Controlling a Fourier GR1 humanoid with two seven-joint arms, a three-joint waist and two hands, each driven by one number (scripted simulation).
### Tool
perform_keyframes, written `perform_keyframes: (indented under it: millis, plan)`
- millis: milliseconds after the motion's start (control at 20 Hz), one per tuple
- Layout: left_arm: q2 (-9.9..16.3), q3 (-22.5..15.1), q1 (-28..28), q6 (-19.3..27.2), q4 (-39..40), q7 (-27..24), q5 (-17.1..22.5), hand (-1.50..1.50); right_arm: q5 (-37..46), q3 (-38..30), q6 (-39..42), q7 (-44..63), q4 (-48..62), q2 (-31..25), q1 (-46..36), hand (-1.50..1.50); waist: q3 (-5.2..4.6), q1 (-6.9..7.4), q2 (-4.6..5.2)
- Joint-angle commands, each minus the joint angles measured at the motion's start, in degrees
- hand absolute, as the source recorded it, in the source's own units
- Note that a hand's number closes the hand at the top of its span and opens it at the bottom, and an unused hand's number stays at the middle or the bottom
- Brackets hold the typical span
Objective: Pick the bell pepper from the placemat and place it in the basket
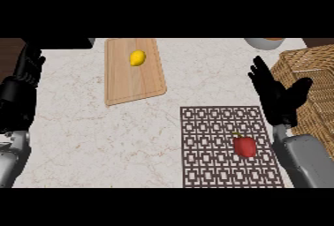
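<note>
A red bell pepper [245, 146] with a short stem lies on the dark patterned placemat [215, 132], toward its right side. A woven wicker basket [313, 88] stands at the right edge of the counter. My right hand [280, 98] is raised between the placemat and the basket, fingers straight and open, holding nothing; it is above and to the right of the pepper, apart from it. At the far left edge my left hand [23, 73] rests open, fingers up.
A wooden cutting board [130, 84] lies at the back centre with a yellow lemon [137, 58] on it. A grey bowl [264, 42] shows at the back right edge, just behind the basket.
</note>
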Motion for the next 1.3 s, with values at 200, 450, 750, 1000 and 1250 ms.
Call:
perform_keyframes:
  millis: [200, 450, 750, 1000, 1250]
  plan:
    - [-2.84, 0.21, 3.67, -4.72, 6.0, 2.43, 6.14, 0.0, -8.65, -3.65, 23.37, -14.7, -5.26, -5.64, -9.16, 1.5, -0.13, 1.4, 1.76]
    - [-4.35, -2.0, 5.29, -7.88, 8.05, 5.11, 8.64, 0.0, 13.56, 12.87, 31.66, -27.11, -14.9, -13.63, -10.42, -1.5, -0.42, 1.35, 1.1]
    - [-2.49, 1.76, 6.1, -11.35, 9.63, 4.51, 11.44, 0.0, 33.13, 24.33, 12.63, -34.98, -21.05, -4.03, 4.9, -1.5, -0.28, -0.44, 0.69]
    - [-3.48, 1.97, 8.2, -13.28, 11.32, 1.4, 11.14, 0.0, 34.81, 24.27, 19.33, -8.77, -31.81, -7.93, 2.66, -1.5, -0.44, -0.57, 0.52]
    - [-2.99, 2.96, 5.01, -11.92, 14.28, 3.67, 10.71, 0.0, 46.81, 23.24, 24.08, 5.89, -35.86, -15.39, -4.61, -1.5, -0.69, -2.6, 0.04]
